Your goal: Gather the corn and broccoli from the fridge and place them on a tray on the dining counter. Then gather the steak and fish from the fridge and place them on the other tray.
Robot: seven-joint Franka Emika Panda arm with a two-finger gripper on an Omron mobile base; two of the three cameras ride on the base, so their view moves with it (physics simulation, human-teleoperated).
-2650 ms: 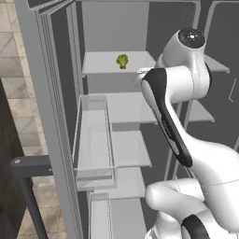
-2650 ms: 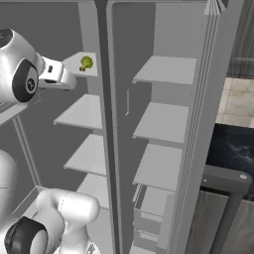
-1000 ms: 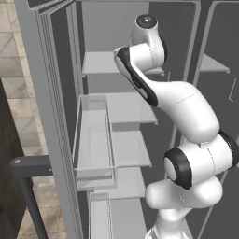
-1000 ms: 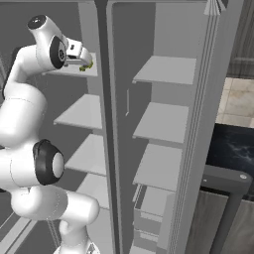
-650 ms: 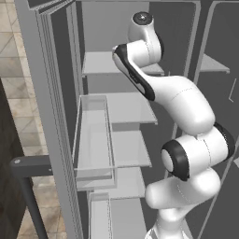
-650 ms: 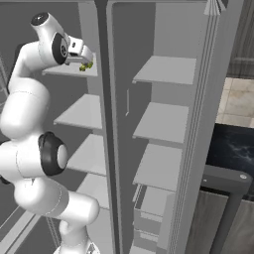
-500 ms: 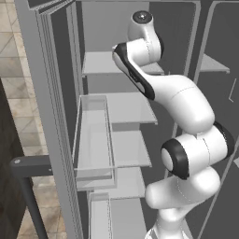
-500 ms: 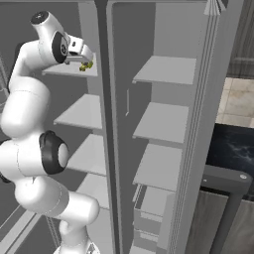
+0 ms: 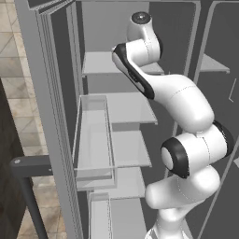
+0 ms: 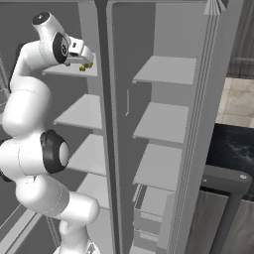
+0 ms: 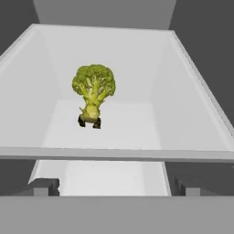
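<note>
The broccoli (image 11: pixel 93 91) lies on its side on the fridge's (image 10: pixel 163 124) top left shelf (image 11: pixel 132 119), stalk to the front, towards the shelf's left half and well back from its front lip. In the hand view the fingers (image 11: pixel 114 186) are spread wide at the near edge of that shelf, apart from the floret with nothing between them. The right base view shows the broccoli as a small green speck just beyond the hand, which the arm (image 9: pixel 158 88) hides from the left base view.
</note>
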